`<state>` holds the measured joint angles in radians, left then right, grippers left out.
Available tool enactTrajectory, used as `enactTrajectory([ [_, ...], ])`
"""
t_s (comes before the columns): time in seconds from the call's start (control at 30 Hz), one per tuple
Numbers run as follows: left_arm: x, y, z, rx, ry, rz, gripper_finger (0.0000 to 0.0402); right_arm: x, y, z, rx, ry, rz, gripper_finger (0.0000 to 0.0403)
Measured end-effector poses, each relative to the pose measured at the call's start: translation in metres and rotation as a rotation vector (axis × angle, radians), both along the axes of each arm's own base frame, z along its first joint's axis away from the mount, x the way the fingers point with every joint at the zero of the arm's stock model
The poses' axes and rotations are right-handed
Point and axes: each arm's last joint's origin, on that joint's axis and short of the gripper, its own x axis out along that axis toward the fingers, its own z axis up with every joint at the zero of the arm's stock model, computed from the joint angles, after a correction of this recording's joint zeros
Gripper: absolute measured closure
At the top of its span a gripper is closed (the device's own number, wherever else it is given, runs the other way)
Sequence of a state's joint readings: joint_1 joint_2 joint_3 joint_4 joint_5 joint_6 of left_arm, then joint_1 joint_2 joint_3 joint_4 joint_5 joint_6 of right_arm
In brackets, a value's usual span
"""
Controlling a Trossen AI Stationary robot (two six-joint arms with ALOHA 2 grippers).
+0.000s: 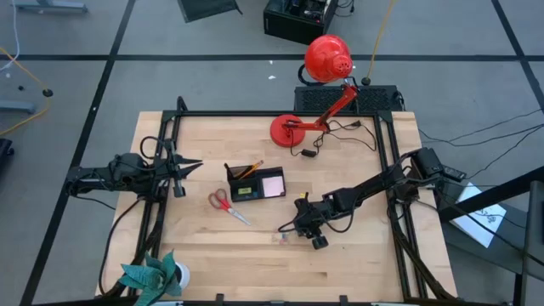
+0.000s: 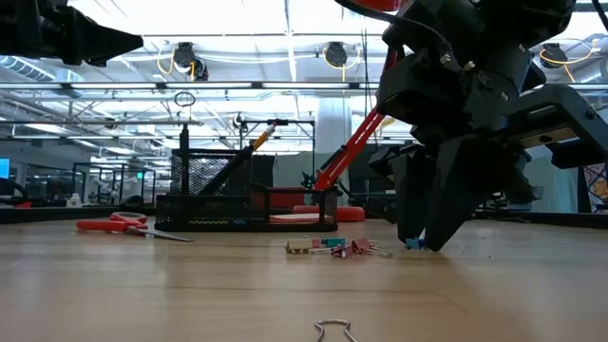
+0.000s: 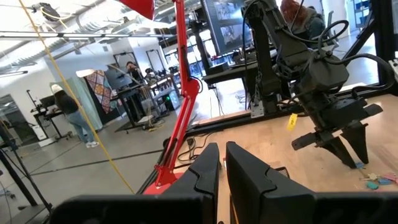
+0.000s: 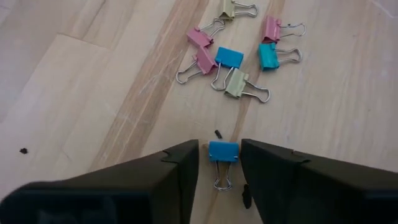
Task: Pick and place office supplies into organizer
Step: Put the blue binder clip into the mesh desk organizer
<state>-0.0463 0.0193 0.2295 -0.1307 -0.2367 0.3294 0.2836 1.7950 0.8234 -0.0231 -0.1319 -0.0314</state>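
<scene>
1. Right gripper (image 4: 219, 163) down at the tabletop's near-middle, fingers spread, straddling a blue binder clip (image 4: 222, 151), not yet pinching.
2. Judgement: centre the clip body, close squarely, then lift.
3. Organizer (image 1: 254, 183) sits mid-table; left gripper (image 1: 182, 167) waits, pressed together.

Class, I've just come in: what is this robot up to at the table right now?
The right claw is down at the tabletop with its fingers either side of a blue binder clip, not clearly gripping it yet. A small pile of clips lies just beyond. The organizer already holds a pencil and a pink notepad; the scissors lie beside it. The left claw waits, shut, at the table's left.
</scene>
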Motion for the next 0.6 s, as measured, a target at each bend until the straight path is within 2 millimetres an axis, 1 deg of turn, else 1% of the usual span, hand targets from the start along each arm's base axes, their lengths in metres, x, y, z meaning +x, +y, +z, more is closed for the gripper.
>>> enactTrajectory([
  [0.37, 0.000, 0.000, 0.000, -0.001, 0.000, 0.000, 0.0366, 0.001, 0.000, 0.000, 0.029, 0.005, -0.065, 0.0348],
  [0.47, 0.000, 0.000, 0.000, -0.001, 0.000, 0.000, 0.0366, 0.004, 0.001, 0.004, 0.052, -0.033, -0.082, 0.0352],
  [0.6, 0.000, 0.000, 0.000, -0.003, -0.001, -0.001, 0.0366, 0.005, 0.001, 0.015, 0.072, -0.084, -0.087, 0.0346],
])
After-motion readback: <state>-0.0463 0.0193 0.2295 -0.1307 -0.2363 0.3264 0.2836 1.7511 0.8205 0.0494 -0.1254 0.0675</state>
